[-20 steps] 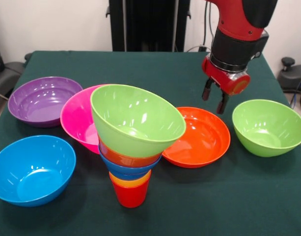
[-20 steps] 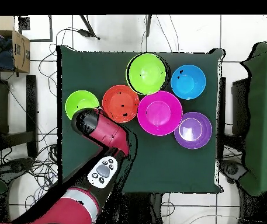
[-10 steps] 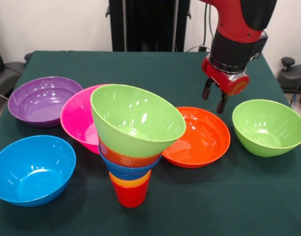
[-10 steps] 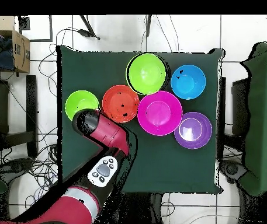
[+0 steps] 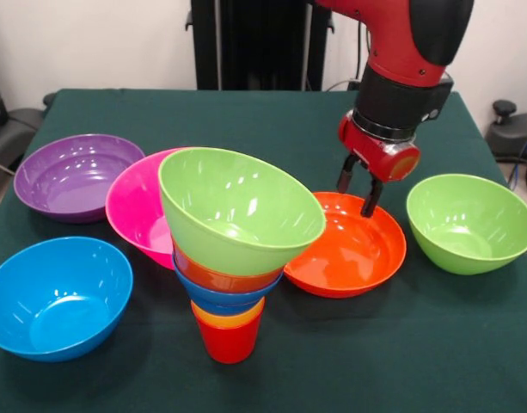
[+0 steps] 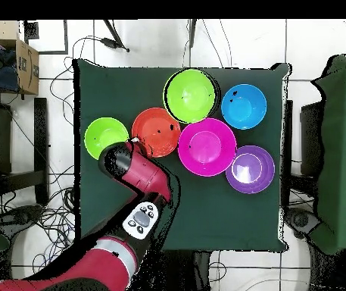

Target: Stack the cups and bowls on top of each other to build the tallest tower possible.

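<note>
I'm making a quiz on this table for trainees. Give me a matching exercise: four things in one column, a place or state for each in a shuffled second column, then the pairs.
Things:
1. red cup
2. gripper
3. purple bowl
4. light blue bowl

Places or states:
A. open, at the far rim of the big orange-red bowl
B. bottom of the tower
C. alone at the front view's lower left
D. behind the pink bowl, front view's left

Pairs: 1-B, 2-A, 3-D, 4-C
</note>
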Robot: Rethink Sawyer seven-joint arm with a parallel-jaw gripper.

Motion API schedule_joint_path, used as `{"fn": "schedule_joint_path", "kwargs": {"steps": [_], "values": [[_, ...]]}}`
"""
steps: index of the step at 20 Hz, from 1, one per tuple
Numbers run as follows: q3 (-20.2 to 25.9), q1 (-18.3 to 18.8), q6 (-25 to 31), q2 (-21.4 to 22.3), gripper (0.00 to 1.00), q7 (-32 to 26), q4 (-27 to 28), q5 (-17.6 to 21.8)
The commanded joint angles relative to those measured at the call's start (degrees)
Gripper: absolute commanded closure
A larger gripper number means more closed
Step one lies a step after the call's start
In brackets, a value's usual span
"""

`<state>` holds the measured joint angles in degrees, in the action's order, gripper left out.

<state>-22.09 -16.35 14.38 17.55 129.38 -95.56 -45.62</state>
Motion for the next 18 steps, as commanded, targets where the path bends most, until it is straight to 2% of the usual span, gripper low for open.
{"fn": "schedule_joint_path", "kwargs": {"steps": [1, 5, 9, 18], "values": [[10.38, 2.60, -5.32, -3.04, 0.00, 9.85, -3.49, 0.79], [10.61, 2.83, -5.05, -3.37, 0.00, 9.98, -3.21, 0.68], [9.61, 2.09, -1.79, -4.36, 0.00, 11.03, -2.40, -0.05], [10.77, 2.16, -2.21, -4.24, 0.00, 12.13, -2.50, -1.03]]}}
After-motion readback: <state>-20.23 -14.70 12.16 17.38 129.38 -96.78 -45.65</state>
